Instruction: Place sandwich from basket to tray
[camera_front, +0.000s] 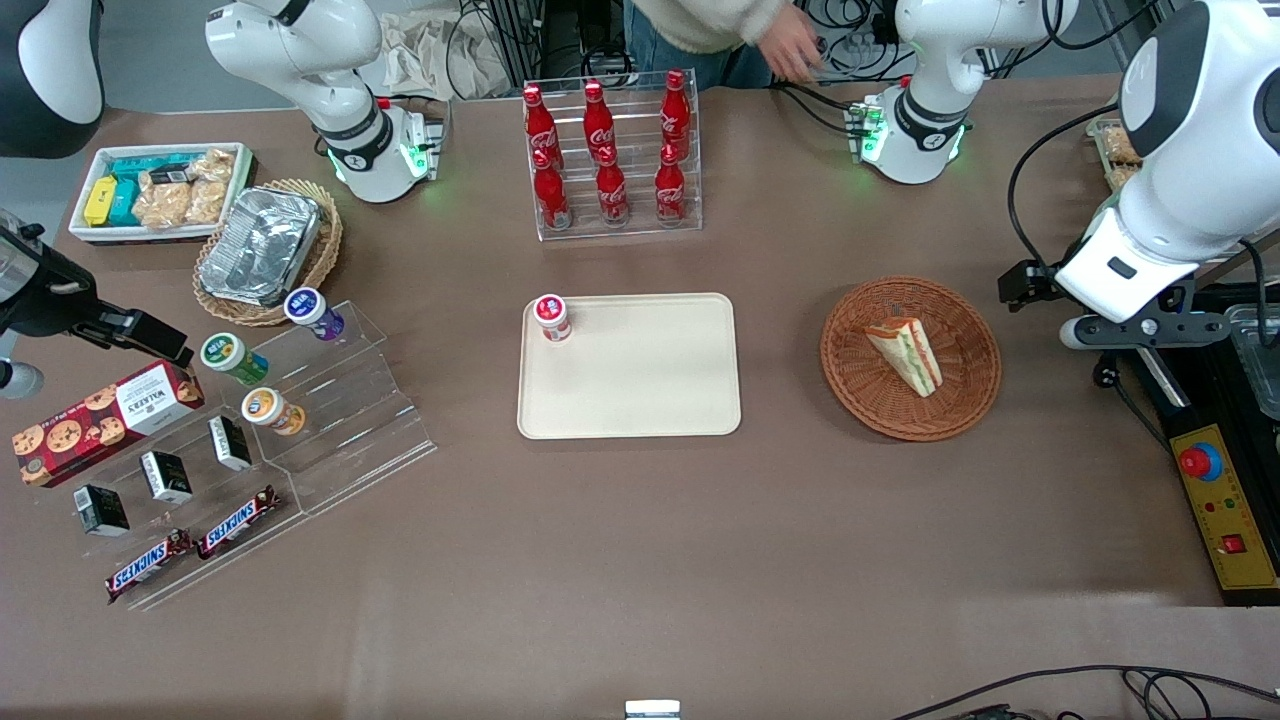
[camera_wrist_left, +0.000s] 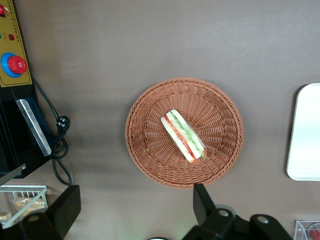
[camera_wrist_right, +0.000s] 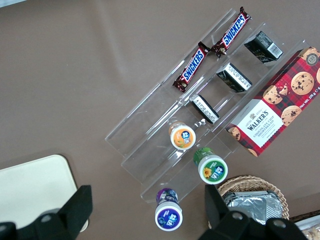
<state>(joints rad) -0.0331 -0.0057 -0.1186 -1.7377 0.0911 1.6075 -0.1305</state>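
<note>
The sandwich (camera_wrist_left: 182, 136) lies in the middle of the basket (camera_wrist_left: 150, 150), its striped filling edge of green and red turned upward, and it sits well apart from the gripper (camera_wrist_left: 135, 207), which hangs high above the table with nothing between its fingers (camera_wrist_left: 204, 200). Those fingers are spread wide, roughly as far apart as the basket's whole width as the wrist camera sees it (one dark fingertip overlaps the basket's rim in that view, though it is far above it), and they touch nothing. In the front view the basket (camera_front: 850, 380) rests on the brown table (camera_front: 640, 560) toward the working arm's end, with the sandwich (camera_front: 905, 355) inside it as a pale wedge pointing toward the camera. The tray (camera_front: 640, 390) lies flat beside the basket, near the table's centre, and carries only a small red-lidded cup (camera_front: 551, 317) standing upright in one of its corners farther from the camera. The left arm's white body (camera_front: 1165, 200) looms above the table edge beside the basket.
</note>
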